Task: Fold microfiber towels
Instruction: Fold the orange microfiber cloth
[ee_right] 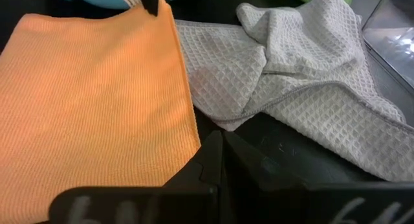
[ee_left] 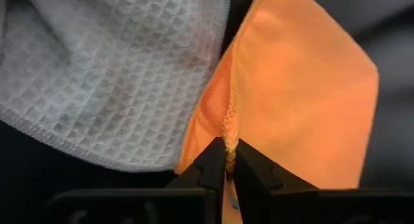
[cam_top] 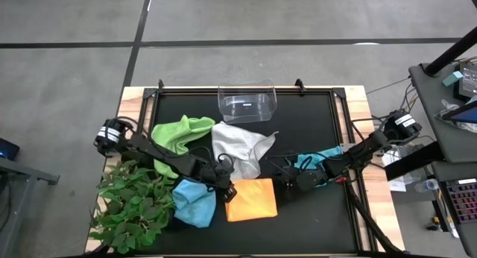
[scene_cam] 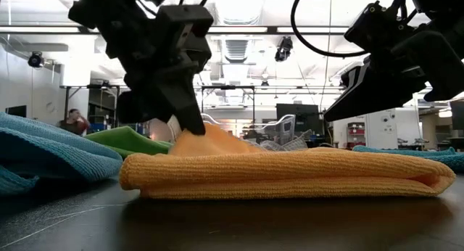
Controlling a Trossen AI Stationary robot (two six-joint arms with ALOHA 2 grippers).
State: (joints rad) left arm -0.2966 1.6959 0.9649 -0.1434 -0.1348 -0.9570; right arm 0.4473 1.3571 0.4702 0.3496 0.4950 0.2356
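Pinching the hem of the yellow-orange towel (ee_left: 304,101), the left gripper (ee_left: 228,167) has its jaws closed on one corner, the one nearest the pale grey-white towel (cam_top: 237,148). In the low view that corner rises into a small peak under the gripper while the rest of the cloth lies flat, already doubled over once (its layered edge shows along the front). It sits near the front middle of the black table mat (cam_top: 313,109), with the light blue towel (cam_top: 194,202) just off its left side and the lime green towel (cam_top: 181,133) farther back.

The right gripper (ee_right: 221,149) hovers just beside the orange towel's opposite edge, fingers pressed together and holding nothing; the teal towel (cam_top: 313,162) lies bunched beneath that arm.

The coming fold turns on this: the bulk of the towel stretches away from the held corner toward the right arm, so the corner would likely be carried across in that direction. Whether the grip takes both layers or only the upper one is hard to tell from here. The clear bin (cam_top: 247,101) stands at the back, the plant (cam_top: 134,206) at the front left.
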